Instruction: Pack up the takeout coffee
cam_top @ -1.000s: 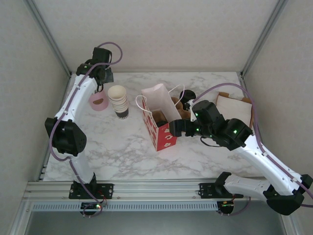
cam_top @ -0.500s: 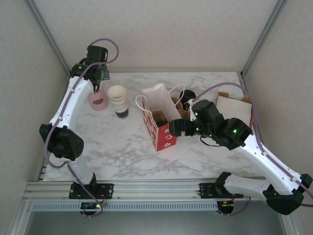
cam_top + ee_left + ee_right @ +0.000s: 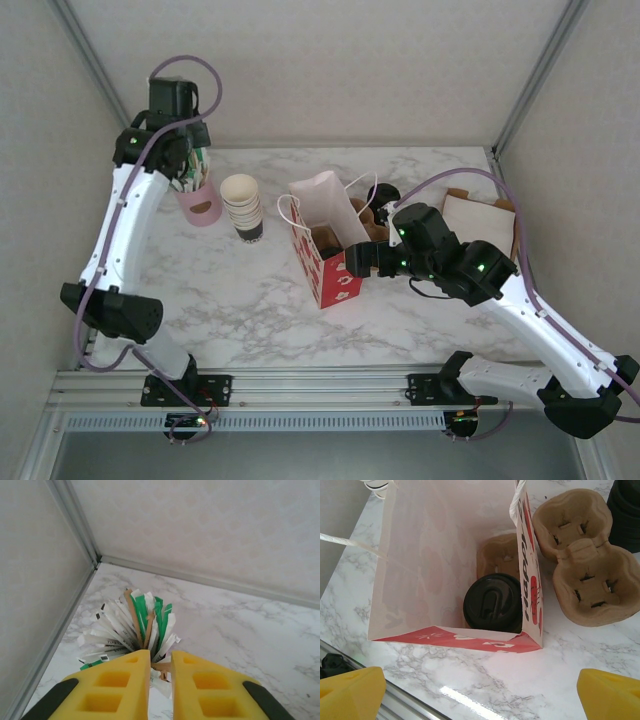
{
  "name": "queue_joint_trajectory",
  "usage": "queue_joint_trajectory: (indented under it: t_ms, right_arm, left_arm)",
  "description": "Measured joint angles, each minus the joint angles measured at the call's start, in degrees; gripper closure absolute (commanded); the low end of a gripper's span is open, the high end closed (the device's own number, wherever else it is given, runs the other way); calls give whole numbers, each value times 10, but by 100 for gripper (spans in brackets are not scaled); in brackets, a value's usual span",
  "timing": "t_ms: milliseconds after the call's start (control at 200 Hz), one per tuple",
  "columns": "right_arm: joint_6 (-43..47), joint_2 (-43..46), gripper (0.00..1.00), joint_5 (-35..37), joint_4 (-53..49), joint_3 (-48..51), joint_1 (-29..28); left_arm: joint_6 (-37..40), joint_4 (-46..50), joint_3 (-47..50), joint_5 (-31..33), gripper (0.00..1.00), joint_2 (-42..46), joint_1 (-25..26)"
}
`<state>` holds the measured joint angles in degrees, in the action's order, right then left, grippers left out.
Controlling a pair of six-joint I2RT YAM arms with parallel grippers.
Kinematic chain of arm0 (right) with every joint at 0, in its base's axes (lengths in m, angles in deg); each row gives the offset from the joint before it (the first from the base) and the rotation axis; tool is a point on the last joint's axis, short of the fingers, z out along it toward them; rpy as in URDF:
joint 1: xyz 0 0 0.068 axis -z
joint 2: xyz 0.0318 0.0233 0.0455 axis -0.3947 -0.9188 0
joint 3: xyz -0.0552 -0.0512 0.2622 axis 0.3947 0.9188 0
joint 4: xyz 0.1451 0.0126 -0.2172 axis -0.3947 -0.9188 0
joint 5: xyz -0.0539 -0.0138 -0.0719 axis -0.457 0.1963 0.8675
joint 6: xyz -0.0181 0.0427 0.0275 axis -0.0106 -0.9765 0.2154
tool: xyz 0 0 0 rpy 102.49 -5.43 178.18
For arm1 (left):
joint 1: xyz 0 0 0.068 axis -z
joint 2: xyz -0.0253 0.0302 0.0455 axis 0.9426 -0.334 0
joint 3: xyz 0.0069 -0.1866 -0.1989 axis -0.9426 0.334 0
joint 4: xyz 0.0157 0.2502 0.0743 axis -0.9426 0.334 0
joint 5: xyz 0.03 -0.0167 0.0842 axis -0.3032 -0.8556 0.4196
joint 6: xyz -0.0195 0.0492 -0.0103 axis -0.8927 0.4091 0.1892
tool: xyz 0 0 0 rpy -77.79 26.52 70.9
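Right wrist view: takeout coffee (image 3: 492,603) upright inside paper bag (image 3: 432,555).

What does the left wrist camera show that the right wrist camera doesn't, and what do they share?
Left wrist camera: a bunch of white, green and brown packets and sticks near the back corner. Right wrist camera: the open red and white bag with the black-lidded coffee cup inside in a cardboard tray, and an empty cardboard carrier beside the bag. Shared: the marble table, and a gripper at the bottom edge, the left gripper with fingers close together, the right gripper wide open.
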<state>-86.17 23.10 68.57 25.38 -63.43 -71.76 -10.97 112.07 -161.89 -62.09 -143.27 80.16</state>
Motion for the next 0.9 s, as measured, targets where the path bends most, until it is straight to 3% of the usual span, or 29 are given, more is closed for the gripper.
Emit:
queue_joint_trajectory:
  t_ms: [255,436,526,626,861,901]
  right_arm:
    - [-2,0,1,0,0,0,0]
    - [-3,0,1,0,0,0,0]
    - [-3,2,1,0,0,0,0]
    - [-3,6,1,0,0,0,0]
    - [-3,13,1,0,1,2,0]
    - [-3,13,1,0,1,3,0]
  left_arm:
    - [-9,0,-11,-16,55,47,0]
    - [-17,-1,29,-27,31,30,-9]
    - [-22,-3,60,-45,11,3,-27]
    - [-23,-2,91,-59,1,-24,-44]
    - [-21,-2,99,-71,0,-66,-49]
    - [-21,-3,99,-71,6,-71,-49]
